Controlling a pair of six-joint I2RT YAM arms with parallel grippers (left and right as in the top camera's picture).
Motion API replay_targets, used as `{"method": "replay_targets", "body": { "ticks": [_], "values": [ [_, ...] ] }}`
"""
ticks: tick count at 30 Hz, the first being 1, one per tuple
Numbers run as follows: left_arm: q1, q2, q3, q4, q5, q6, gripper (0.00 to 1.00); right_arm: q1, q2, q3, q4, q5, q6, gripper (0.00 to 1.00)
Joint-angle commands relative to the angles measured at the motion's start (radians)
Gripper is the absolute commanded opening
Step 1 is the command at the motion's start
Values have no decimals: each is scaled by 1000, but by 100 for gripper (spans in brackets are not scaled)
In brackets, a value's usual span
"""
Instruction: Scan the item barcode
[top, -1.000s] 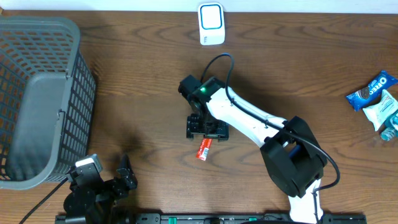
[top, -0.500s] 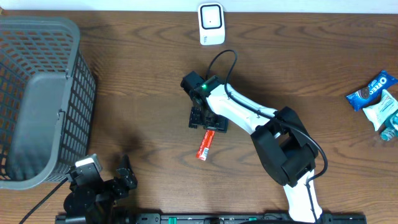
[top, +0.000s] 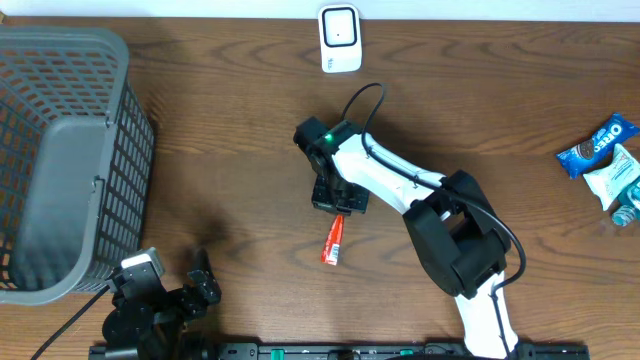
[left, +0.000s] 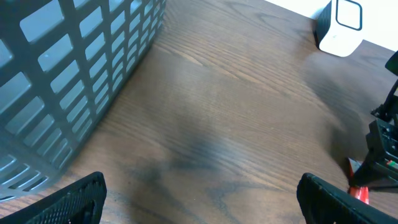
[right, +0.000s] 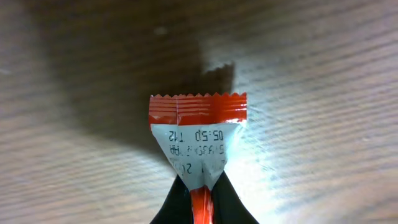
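The red packet lay about midway across the table, somewhat nearer the near edge than the far one. Its long axis ran almost straight from near edge to far edge, the far end leaning a little toward the right edge. That far end was pinched in the right claw, which was closed on it; the free, zigzag-crimped end pointed back at the near edge. From the right wrist we read a pale face with a printed date code turned up, but we made out no barcode there, and we could not tell whether the packet rested on the wood or hung just clear of it. The white scanner stood at the far edge, beyond the claw and roughly in line with the packet's axis, so we judged the coming move to be a carry straight toward the far edge by the right arm. The left claw sat wide open and empty by the near left corner, well apart, beside the grey basket. Snack packs lay at the right edge
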Motion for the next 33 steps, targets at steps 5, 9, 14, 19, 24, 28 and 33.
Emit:
{"method": "replay_targets", "body": {
  "ticks": [5, 9, 14, 19, 24, 28, 33],
  "values": [
    [0, -2, -1, -2, 2, -6, 98, -1, 28, 146, -98, -16, -405, 1],
    [0, -2, -1, -2, 1, -6, 98, -2, 28, 248, -173, -80, -483, 1],
    [0, -2, -1, -2, 2, -6, 98, -2, 23, 397, -212, -219, -601, 1],
    [0, -2, -1, -2, 2, -6, 98, -1, -8, 487, -198, -288, -636, 1],
    [0, -2, -1, -2, 2, -6, 98, -1, -52, 489, -95, -290, -763, 1],
    [0, -2, -1, -2, 2, -6, 98, -3, -61, 489, -18, -288, -745, 1],
    [0, -2, -1, -2, 2, -6, 98, -3, -60, 479, -129, -135, -559, 1]
  ]
}}
